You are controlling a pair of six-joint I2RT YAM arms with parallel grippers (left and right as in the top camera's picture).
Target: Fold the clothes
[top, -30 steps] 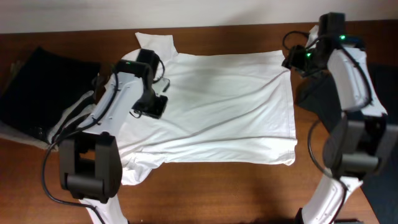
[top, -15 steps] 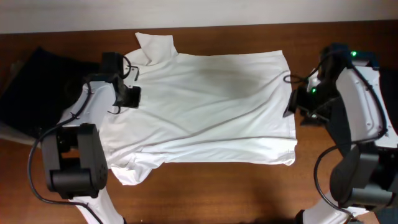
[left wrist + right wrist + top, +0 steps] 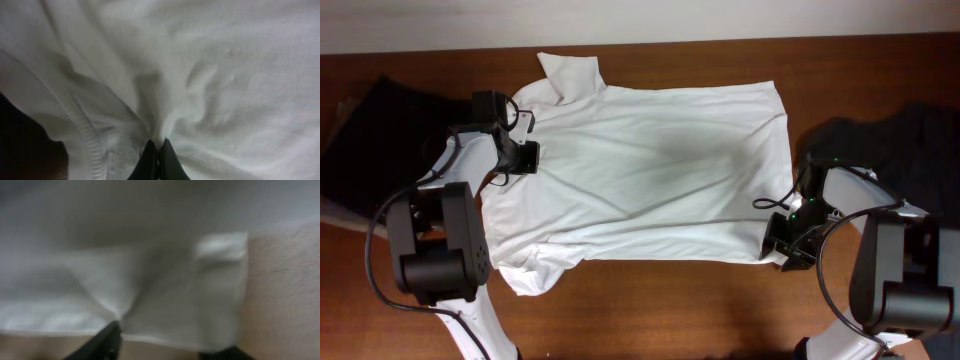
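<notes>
A white polo shirt (image 3: pixel 660 170) lies spread flat on the brown table (image 3: pixel 670 310), collar at the far left. My left gripper (image 3: pixel 520 157) is at the shirt's left shoulder. In the left wrist view its jaws (image 3: pixel 157 146) are shut, pinching a ridge of the white fabric (image 3: pixel 240 75). My right gripper (image 3: pixel 785 240) is at the shirt's near right hem corner. In the right wrist view its jaws (image 3: pixel 165 347) are open, with the hem corner (image 3: pixel 165 290) lying between the two fingers.
A dark garment (image 3: pixel 370 140) lies at the table's left end and another dark garment (image 3: pixel 890 140) at the right end. A bare strip of table runs along the front edge below the shirt.
My right arm swung from the shirt's far right corner down to its near right hem corner. My left gripper moved left from the chest area to the left shoulder.
</notes>
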